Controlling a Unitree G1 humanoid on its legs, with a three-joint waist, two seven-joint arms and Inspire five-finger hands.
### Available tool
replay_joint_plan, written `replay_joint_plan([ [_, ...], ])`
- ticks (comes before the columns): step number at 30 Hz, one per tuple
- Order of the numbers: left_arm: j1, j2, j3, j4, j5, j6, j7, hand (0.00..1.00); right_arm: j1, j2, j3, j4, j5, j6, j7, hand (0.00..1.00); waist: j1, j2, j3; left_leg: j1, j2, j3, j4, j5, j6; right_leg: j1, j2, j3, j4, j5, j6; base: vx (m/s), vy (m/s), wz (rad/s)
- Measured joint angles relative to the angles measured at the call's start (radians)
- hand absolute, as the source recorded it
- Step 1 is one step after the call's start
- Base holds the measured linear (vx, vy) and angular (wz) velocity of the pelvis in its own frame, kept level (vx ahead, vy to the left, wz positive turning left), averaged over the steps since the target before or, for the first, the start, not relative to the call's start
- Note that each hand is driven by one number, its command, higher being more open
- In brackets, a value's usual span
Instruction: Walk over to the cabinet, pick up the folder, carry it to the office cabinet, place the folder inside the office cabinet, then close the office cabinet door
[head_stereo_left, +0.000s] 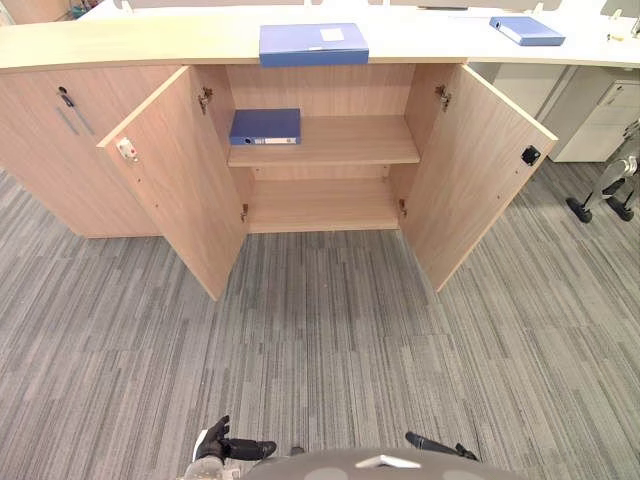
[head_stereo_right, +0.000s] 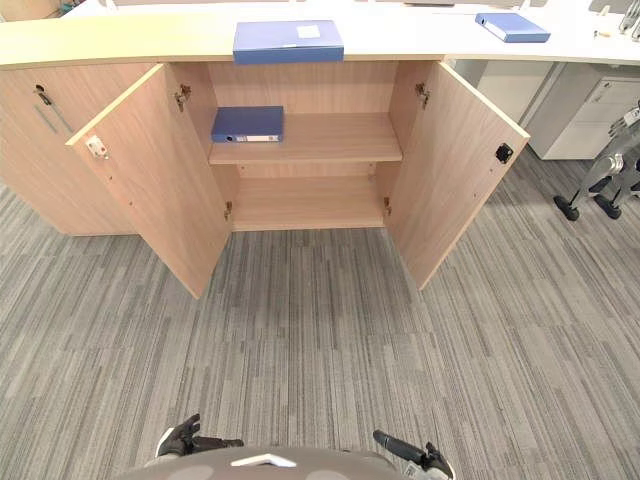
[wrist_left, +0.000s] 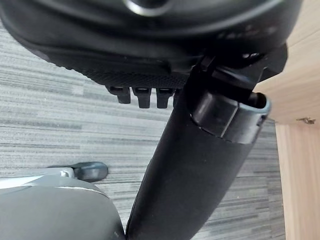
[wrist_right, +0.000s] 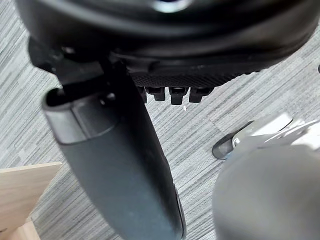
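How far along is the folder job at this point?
A blue folder already lies on the upper shelf; a second folder sits on the countertop. Nothing in hand: left hand and right hand hang open, empty, back from the cabinet. Remaining: left door and right door stand open.

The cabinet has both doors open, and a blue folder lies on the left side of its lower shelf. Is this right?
No. The left eye view shows the blue folder on the left side of the upper shelf, not the lower one. Both doors of the cabinet are open, as you say.
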Motion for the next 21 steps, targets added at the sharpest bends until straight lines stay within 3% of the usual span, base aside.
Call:
replay_joint_plan([
  [7,-0.012,0.000,0.000,0.016,0.001,0.000,0.002,1.00,-0.045,0.021,0.000,0.001,-0.006,-0.004,0.001,1.00,-0.001,0.001,0.014,0.029,0.000,0.000,-0.029,0.010,-0.015,0.018,0.000,-0.005,-0.008,0.000,0.000,-0.03,-0.013,0.00],
  [21,-0.024,-0.001,0.000,0.024,0.001,0.000,0.014,1.00,-0.059,0.021,0.002,0.000,-0.038,-0.003,0.000,1.00,-0.003,0.002,0.040,0.036,-0.002,-0.005,-0.038,0.026,0.007,0.037,-0.001,-0.026,-0.032,0.009,0.002,-0.06,-0.019,0.02],
])
